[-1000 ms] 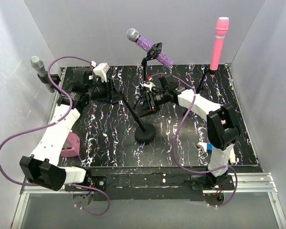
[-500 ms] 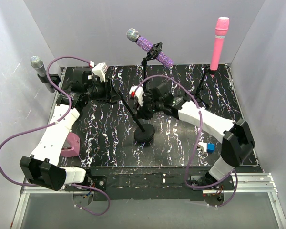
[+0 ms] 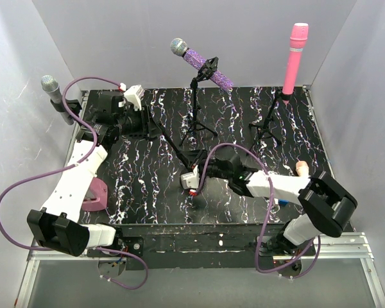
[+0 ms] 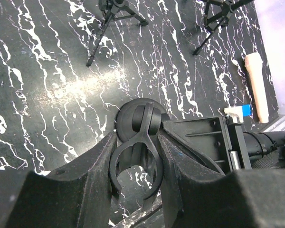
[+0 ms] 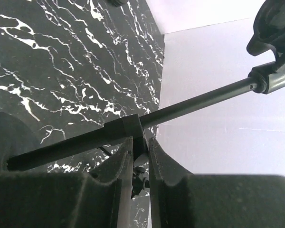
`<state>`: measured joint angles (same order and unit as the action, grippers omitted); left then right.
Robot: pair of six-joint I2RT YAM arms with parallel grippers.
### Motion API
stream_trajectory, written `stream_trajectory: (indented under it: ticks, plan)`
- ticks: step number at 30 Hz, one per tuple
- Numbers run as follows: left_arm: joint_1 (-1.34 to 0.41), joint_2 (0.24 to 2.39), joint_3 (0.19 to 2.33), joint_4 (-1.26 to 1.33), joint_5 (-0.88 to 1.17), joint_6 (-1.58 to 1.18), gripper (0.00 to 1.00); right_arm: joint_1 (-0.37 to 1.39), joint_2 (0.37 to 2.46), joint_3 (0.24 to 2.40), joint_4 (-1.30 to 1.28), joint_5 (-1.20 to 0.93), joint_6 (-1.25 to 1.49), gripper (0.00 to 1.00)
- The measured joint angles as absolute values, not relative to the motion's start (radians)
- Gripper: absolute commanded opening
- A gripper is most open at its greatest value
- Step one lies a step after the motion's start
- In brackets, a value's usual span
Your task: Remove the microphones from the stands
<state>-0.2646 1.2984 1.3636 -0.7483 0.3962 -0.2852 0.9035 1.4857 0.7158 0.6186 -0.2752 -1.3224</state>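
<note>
A black stand with a round base [image 3: 202, 187] leans up to the left, and its pole [image 3: 173, 146] ends in an empty ring clip [image 4: 133, 164]. My left gripper [image 3: 153, 125] is shut on that clip, a finger on each side [image 4: 135, 166]. My right gripper [image 3: 194, 174] is partway up the stand's pole, jaws almost closed on the pole's collar [image 5: 130, 127], seen up close in the right wrist view [image 5: 140, 142]. A purple microphone [image 3: 202, 63] and a pink one [image 3: 295, 58] sit on tripod stands at the back. A grey microphone [image 3: 52, 93] hangs at the left wall.
A peach cylinder [image 3: 301, 168] lies at the right, also in the left wrist view [image 4: 256, 85], beside a blue block [image 4: 240, 110]. A pink holder [image 3: 96, 196] sits under the left arm. Tripod legs [image 3: 196, 131] spread over the back. Walls close in all around.
My right arm has swung round to the front, and its gripper has turned but stayed at about the same height by the pole. The left arm and the clip have stayed put.
</note>
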Motion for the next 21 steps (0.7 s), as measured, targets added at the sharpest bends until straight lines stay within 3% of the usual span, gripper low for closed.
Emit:
stream_trajectory:
  ticks: [2, 3, 4, 5, 9, 14, 21]
  plan:
    - [-0.267, 1.298, 1.364, -0.751, 0.405, -0.284, 0.0, 0.904, 1.464, 0.717, 0.579, -0.282, -1.324, 0.34]
    - [-0.271, 1.298, 1.364, -0.755, 0.411, -0.284, 0.0, 0.903, 1.441, 0.724, 0.53, -0.287, -1.306, 0.51]
    - [-0.273, 1.299, 1.364, -0.76, 0.418, -0.286, 0.0, 0.901, 1.413, 0.74, 0.459, -0.293, -1.272, 0.75]
    - [-0.274, 1.299, 1.364, -0.765, 0.423, -0.287, 0.0, 0.898, 1.383, 0.769, 0.374, -0.299, -1.227, 0.8]
    - [-0.278, 1.299, 1.363, -0.772, 0.434, -0.287, 0.0, 0.863, 1.319, 0.985, 0.078, -0.316, -0.957, 0.83]
    - [-0.278, 1.299, 1.362, -0.775, 0.435, -0.287, 0.0, 0.749, 1.344, 1.234, -0.223, -0.384, -0.506, 0.74]
    - [-0.277, 1.299, 1.356, -0.765, 0.439, -0.287, 0.0, 0.633, 1.536, 1.298, -0.488, -0.64, -0.058, 0.69]
